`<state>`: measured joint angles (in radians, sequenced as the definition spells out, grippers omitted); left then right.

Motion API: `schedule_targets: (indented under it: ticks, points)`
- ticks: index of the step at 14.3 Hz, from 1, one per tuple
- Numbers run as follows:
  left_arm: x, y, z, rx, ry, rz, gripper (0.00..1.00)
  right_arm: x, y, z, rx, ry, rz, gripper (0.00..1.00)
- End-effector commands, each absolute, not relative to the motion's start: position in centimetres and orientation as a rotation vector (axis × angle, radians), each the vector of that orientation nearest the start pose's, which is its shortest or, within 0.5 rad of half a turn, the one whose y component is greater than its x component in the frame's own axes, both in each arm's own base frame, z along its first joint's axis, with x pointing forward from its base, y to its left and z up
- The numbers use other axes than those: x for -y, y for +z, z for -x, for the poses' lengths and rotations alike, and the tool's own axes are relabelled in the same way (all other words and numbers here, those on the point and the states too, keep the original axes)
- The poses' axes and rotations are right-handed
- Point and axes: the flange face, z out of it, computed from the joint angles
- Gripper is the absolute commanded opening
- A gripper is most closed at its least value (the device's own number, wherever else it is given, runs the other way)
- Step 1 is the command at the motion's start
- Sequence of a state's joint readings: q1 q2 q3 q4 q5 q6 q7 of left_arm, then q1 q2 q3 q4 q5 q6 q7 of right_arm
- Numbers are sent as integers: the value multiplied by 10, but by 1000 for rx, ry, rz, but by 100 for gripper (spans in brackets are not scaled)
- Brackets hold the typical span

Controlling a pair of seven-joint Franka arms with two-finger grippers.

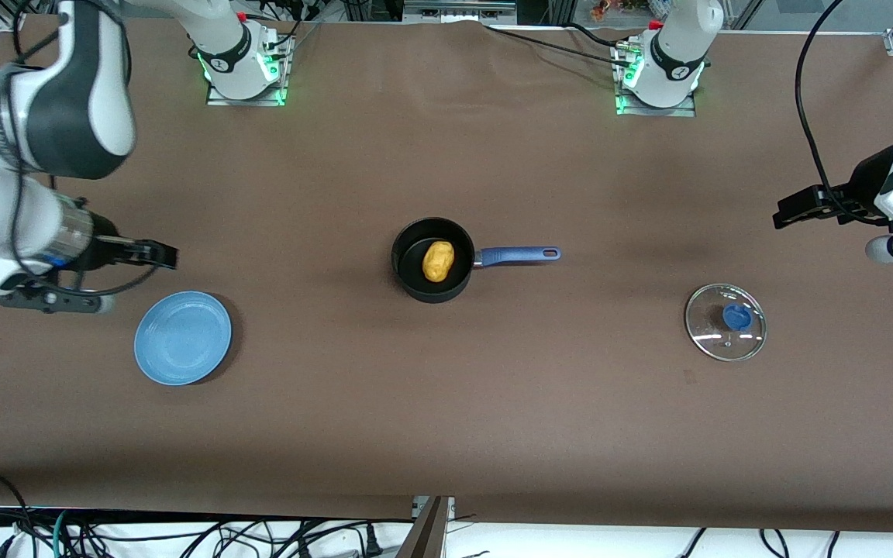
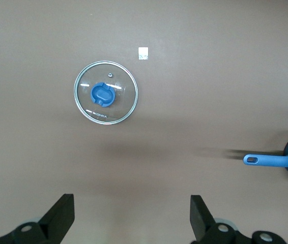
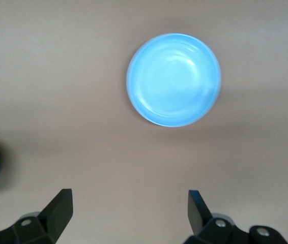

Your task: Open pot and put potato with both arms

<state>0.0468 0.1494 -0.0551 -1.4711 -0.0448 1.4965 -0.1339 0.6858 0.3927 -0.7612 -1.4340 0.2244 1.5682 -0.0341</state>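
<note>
The black pot [image 1: 432,260] stands open at the table's middle, its blue handle [image 1: 520,254] pointing toward the left arm's end. The yellow potato [image 1: 438,261] lies inside it. The glass lid [image 1: 725,322] with its blue knob lies flat on the table near the left arm's end, nearer the front camera than the pot; it also shows in the left wrist view [image 2: 106,92], with the handle's end [image 2: 268,160] at that view's edge. My left gripper [image 1: 784,213] is open and empty, raised over the table beside the lid. My right gripper [image 1: 167,256] is open and empty, raised by the blue plate.
A flat blue plate [image 1: 182,337] lies empty near the right arm's end; it also shows in the right wrist view [image 3: 173,80]. A small white tag [image 2: 143,53] lies on the brown cloth near the lid. The arms' bases [image 1: 243,58] stand along the table's back edge.
</note>
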Motion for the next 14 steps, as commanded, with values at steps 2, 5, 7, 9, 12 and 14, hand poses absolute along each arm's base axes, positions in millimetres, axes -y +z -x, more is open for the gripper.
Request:
schedule_targets:
  ticks: [2,5,7,9,12,14]
  points:
    - [9,585,-588,207,206,3157,100,-36,540,-620,11,221,3158,100]
    - [9,584,-589,205,208,3155,100,-35,552,-612,81,215,3176,100]
    - [10,584,-589,200,208,3156,100,-23,552,-601,60,217,3184,100]
    - [9,584,-589,202,207,3154,100,-19,554,-591,23,177,3186,100]
    - [9,584,-589,200,207,3153,100,4,554,-565,-51,77,3172,100]
    - [9,584,-589,152,207,3158,100,10,566,-555,-62,73,3173,100]
